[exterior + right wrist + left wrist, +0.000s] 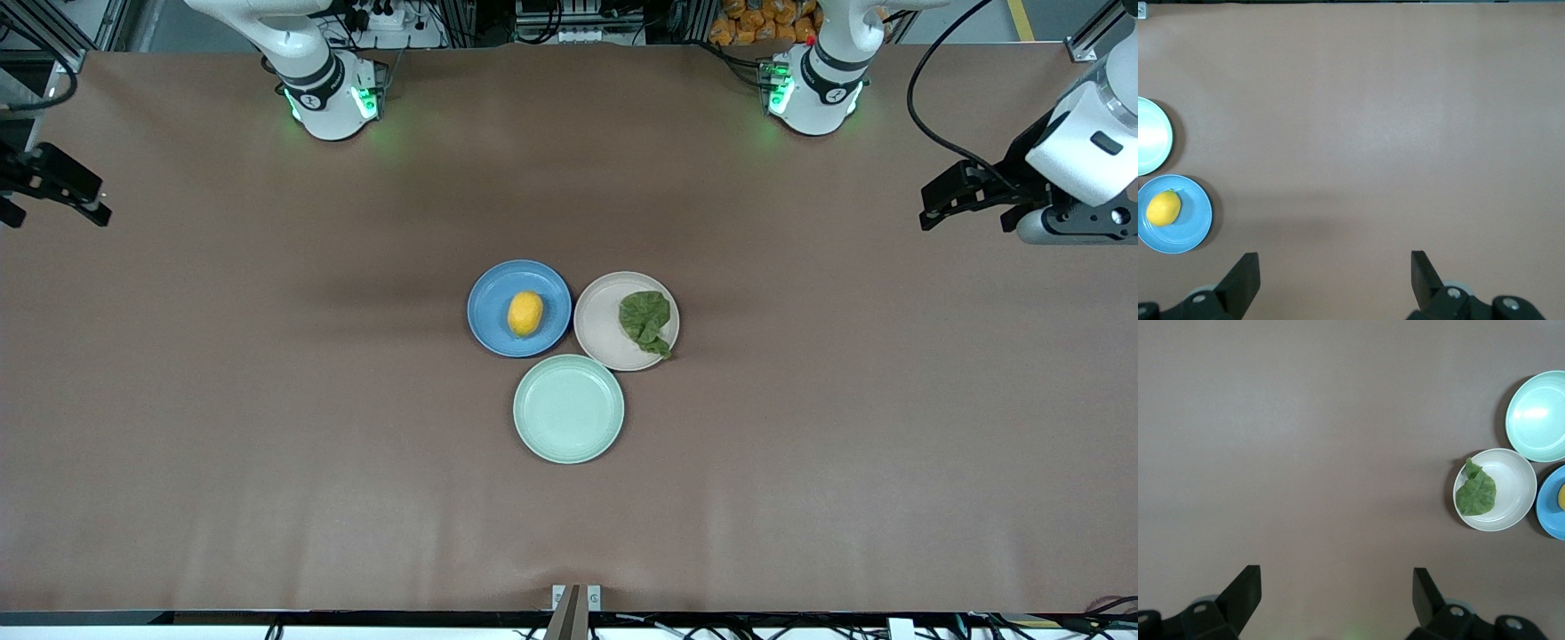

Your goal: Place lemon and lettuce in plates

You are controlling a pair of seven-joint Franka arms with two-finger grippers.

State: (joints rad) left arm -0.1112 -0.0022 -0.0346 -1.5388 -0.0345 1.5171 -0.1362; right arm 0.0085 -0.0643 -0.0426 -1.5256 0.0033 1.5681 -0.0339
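The yellow lemon (524, 313) lies in the blue plate (491, 298) at the table's middle. Touching that plate, toward the left arm's end, the beige-pink plate (597, 333) holds the dark green lettuce (645, 320), whose narrow tail reaches the rim. My left gripper (929, 209) hangs open and empty over the left arm's end of the table, well away from the plates. Over the right arm's end, my right gripper (100, 206) is likewise open and empty. The left wrist view shows the lettuce (1475, 492), and the right wrist view the lemon (1163, 207).
A pale mint green plate (569, 409) with nothing in it sits nearer to the front camera, touching the other two plates. Brown table surface stretches around the three plates. The arms' bases stand at the table's top edge.
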